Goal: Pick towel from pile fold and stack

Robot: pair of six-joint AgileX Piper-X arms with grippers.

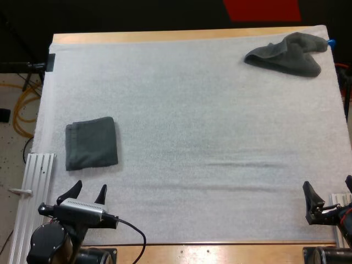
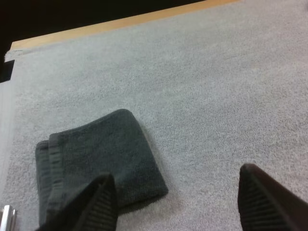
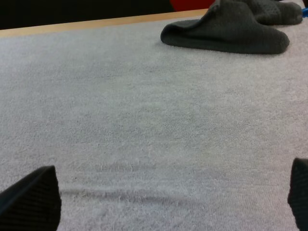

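A folded dark grey-green towel [image 1: 91, 142] lies flat on the left side of the white mat [image 1: 198, 126]. My left gripper [image 1: 85, 192] sits open just in front of it, near the mat's front edge; up close its fingers [image 2: 101, 204] stand wide apart beside the folded towel [image 2: 96, 161], touching nothing. A crumpled towel [image 1: 287, 54] lies at the mat's far right corner. My right gripper [image 1: 329, 195] is open at the front right edge, far from the crumpled towel [image 3: 226, 29], with bare mat between its fingertips [image 3: 31, 197].
A ribbed metal rail [image 1: 34, 192] runs along the mat's left front side beside my left arm. A shallow wrinkle [image 1: 242, 165] crosses the mat toward the front right. The wooden table edge [image 1: 181, 35] borders the far side.
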